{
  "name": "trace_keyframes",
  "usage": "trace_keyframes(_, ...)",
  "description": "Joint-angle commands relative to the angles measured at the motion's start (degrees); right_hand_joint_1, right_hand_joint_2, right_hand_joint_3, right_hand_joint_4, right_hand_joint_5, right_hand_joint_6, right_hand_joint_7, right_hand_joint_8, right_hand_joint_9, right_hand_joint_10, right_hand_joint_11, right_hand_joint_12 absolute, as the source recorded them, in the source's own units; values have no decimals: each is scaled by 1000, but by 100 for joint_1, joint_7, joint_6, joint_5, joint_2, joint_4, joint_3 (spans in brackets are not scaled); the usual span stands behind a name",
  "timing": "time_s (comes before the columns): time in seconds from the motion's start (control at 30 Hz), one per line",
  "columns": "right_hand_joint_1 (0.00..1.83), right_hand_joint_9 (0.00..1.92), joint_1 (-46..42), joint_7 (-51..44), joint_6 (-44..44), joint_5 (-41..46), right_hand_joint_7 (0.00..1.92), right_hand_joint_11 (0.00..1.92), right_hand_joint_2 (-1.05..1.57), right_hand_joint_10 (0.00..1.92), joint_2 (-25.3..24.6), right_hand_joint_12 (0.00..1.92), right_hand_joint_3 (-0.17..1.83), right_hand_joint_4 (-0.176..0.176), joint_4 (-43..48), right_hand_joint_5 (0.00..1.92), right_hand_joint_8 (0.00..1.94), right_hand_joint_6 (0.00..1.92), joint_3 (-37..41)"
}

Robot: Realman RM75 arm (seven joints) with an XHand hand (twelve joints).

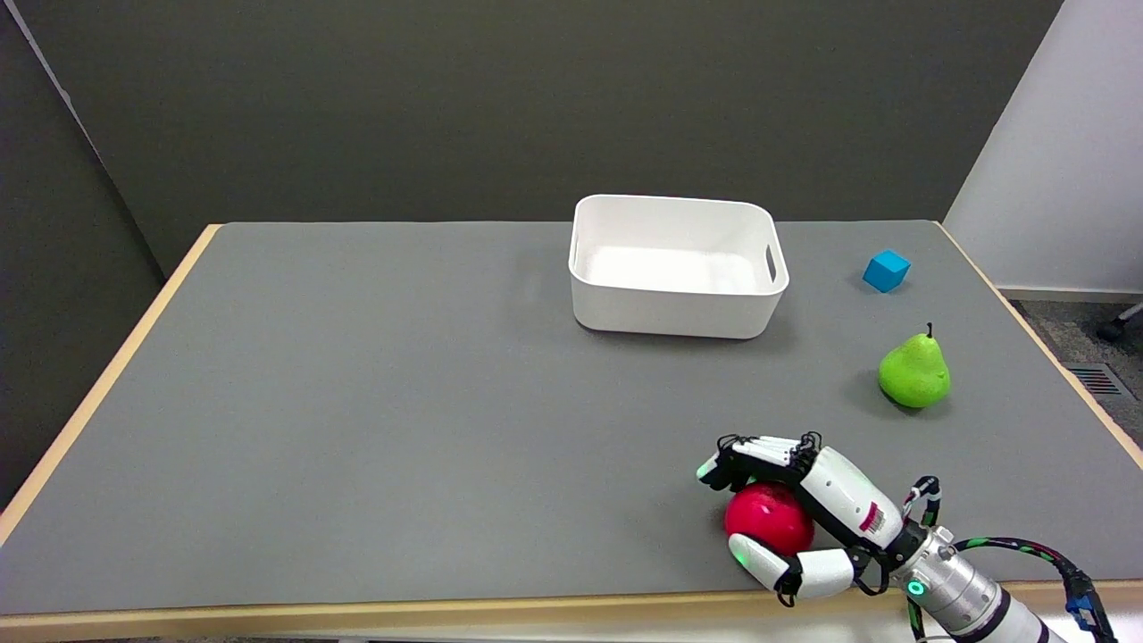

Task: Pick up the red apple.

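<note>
Surface: grey tabletop with a pale wooden edge (pixel 107 375), set before a dark wall, with a lighter wall at the far right.
Red apple: the glossy round red apple (pixel 766 521) sits on the table close to its near edge, toward the right.
Right hand: the black-and-white robot right hand (pixel 795 513) is wrapped around the apple, fingers curved over its far top and thumb along its near side. It looks to be grasping the fruit, though how firm the contact is cannot be read.
Lift: the apple appears to rest on the table, so the pick-up is likely not yet done.
Risk: the skin is smooth and round; if the fingers close unevenly, the apple could squirt out and roll off the near edge.
Other things: an empty white plastic bin with handle slots (pixel 676 304) stands well apart at the far middle; a green pear (pixel 913 372) and a small blue cube (pixel 886 271) lie to the right.
</note>
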Motion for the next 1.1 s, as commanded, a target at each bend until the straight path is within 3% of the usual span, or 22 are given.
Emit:
trace_keyframes(0.03, 524, 708, 385, -224, 392, -47, 733, 460, 770, 1355, -159, 1921, 871, -4, -442, 505, 972, 1024, -123)
trace_keyframes(0.1, 573, 795, 503, -404, 548, -63, 807, 211, 779, 1429, -190, 1921, 878, -15, -552, 577, 1108, 1191, -179)
trace_keyframes(0.17, 639, 890, 606, -555, 643, -63, 861, 148, 785, 1548, -224, 1921, 872, -40, -658, 637, 1372, 1334, -212)
trace_keyframes(0.23, 705, 926, 698, -640, 738, -63, 784, 137, 773, 1782, -248, 1921, 875, -82, -775, 689, 1711, 1423, -226)
trace_keyframes(0.3, 800, 835, 792, -690, 853, -63, 673, 254, 806, 1918, -279, 1921, 773, -133, -899, 812, 1937, 1680, -234)
trace_keyframes(0.37, 859, 919, 870, -690, 907, -63, 755, 336, 737, 1921, -302, 1921, 889, -84, -975, 826, 1941, 1846, -226)
trace_keyframes(0.43, 889, 1046, 945, -690, 939, -63, 845, 543, 811, 1921, -319, 1921, 1158, -6, -1050, 738, 1941, 1916, -234)
trace_keyframes(0.5, 888, 1096, 992, -690, 939, -71, 886, 608, 810, 1921, -326, 1921, 1183, 14, -1087, 736, 1941, 1921, -242)
trace_keyframes(0.6, 939, 1170, 1047, -690, 939, -71, 987, 744, 761, 1921, -326, 1921, 807, -17, -1123, 843, 1941, 1921, -242)
trace_keyframes(0.87, 996, 1265, 1157, -690, 939, -87, 1072, 950, 715, 1921, -325, 1921, 829, 13, -1296, 887, 1941, 1921, -234)
trace_keyframes(1.1, 1028, 1306, 1230, -651, 947, -86, 1097, 1011, 666, 1921, -317, 1921, 925, 21, -1341, 902, 1941, 1921, -186)
